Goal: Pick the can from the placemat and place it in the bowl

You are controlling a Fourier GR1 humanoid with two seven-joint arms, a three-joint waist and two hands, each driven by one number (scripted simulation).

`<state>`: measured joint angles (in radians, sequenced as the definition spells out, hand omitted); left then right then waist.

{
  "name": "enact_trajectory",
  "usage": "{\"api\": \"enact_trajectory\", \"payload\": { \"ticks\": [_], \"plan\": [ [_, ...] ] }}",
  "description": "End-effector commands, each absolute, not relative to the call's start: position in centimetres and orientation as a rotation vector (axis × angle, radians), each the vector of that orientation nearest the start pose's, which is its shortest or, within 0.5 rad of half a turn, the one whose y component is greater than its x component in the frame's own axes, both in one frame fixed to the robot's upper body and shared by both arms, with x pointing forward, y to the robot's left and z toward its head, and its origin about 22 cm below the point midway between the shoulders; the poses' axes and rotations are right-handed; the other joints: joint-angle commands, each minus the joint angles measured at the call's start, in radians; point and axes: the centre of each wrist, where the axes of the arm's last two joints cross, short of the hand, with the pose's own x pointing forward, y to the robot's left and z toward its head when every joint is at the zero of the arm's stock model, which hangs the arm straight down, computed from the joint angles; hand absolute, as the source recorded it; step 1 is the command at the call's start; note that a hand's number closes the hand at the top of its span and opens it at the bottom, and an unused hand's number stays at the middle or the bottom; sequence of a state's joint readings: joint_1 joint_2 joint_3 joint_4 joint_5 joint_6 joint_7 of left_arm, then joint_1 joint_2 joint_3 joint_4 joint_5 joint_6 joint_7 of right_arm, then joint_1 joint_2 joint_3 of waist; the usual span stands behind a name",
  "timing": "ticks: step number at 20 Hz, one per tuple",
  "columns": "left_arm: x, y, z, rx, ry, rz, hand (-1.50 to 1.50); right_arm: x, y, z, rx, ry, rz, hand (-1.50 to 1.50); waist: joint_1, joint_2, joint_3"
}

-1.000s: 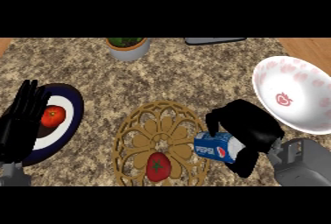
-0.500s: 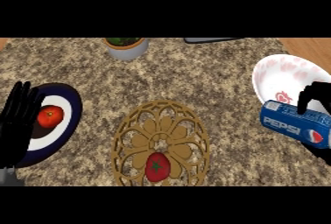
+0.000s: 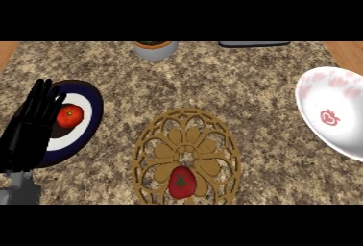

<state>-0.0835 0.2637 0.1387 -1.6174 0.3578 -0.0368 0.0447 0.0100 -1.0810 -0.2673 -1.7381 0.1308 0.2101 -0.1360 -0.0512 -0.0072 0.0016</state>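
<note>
left hand (image 3: 32, 129) rests at the view's left edge, fingers straight, pointing up and held close together, holding nothing. its fingertips overlap the left part of a dark-rimmed white plate (image 3: 96, 103), which carries a tomato (image 3: 69, 116) just beside the fingers. the can's position cannot be told from this view. gold lattice placemat (image 3: 159, 149) lies at centre on the speckled stone counter (image 3: 248, 86), with a red fruit (image 3: 182, 182) on its near part. white bowl (image 3: 319, 91) with pink markings sits at the right edge, well apart from the placemat. a grey plant pot (image 3: 154, 49) and a dark flat object (image 3: 254, 43) stand at the far edge.
</note>
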Motion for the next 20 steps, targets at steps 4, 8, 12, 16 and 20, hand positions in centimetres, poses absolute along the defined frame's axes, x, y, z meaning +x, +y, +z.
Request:
{"api": "enact_trajectory", "payload": {
  "ticks": [4,8,12,16,20],
  "plan": [
    [27.6,28.7,6.6,-0.081,-1.707,0.052,0.0,25.1,-46.1,21.9,-0.906,-1.621,0.91,1.5,0.064,0.011,-0.001],
    [27.7,28.0,5.9,-0.122,-1.707,0.053,0.0,29.0,-46.4,21.3,-0.885,-1.611,0.877,1.5,0.087,0.016,-0.001],
    [27.9,29.9,7.3,-0.11,-1.703,0.068,0.0,31.3,-47.1,19.1,-0.885,-1.587,0.893,1.5,0.08,0.014,-0.001],
    [29.1,28.0,8.5,-0.122,-1.714,0.023,0.0,33.5,-46.3,14.1,-0.898,-1.519,0.96,1.5,0.097,0.02,0.0],
    [27.7,29.6,6.5,-0.122,-1.709,0.022,0.0,34.6,-46.7,12.7,-0.891,-1.333,1.026,1.5,0.112,0.024,0.0]
  ]
}}
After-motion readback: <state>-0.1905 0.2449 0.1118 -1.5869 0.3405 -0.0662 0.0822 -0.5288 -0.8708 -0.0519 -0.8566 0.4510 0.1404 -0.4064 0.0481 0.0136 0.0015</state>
